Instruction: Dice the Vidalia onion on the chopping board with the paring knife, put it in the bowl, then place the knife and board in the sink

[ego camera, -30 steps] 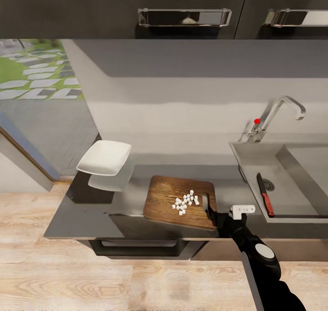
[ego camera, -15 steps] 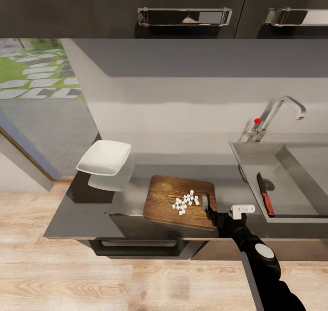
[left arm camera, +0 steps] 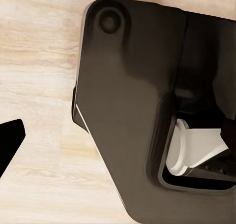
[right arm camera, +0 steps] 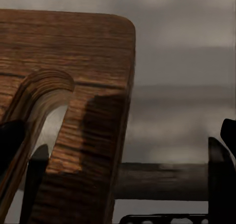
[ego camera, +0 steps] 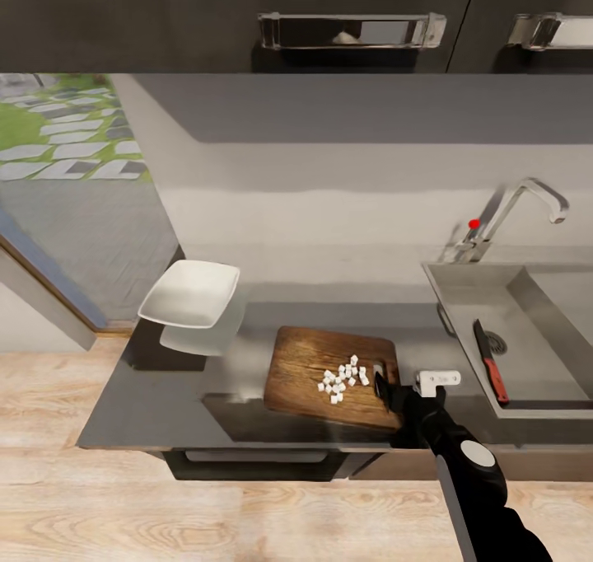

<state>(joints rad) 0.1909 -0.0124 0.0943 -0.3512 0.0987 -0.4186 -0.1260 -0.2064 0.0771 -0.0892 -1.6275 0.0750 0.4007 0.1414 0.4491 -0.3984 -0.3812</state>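
Head view: diced onion [ego camera: 344, 377] lies on the chopping board [ego camera: 309, 368] near the countertop's [ego camera: 165, 389] front edge; the right gripper [ego camera: 384, 385] pinches the board's right edge. Paring knife [ego camera: 489, 359] rests in the sink [ego camera: 473, 294]; bowl [ego camera: 190, 293] at the left end.

Right wrist view: one finger [right arm camera: 10, 140] reaches through the board's [right arm camera: 73, 51] handle slot.

Left wrist view: left gripper's state cannot be told.

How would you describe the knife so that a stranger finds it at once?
Start at the grey steel sink on the right, under the chrome tap with the red knob. The knife lies in the sink near the round drain. It is slim, with a dark blade and an orange-red handle.
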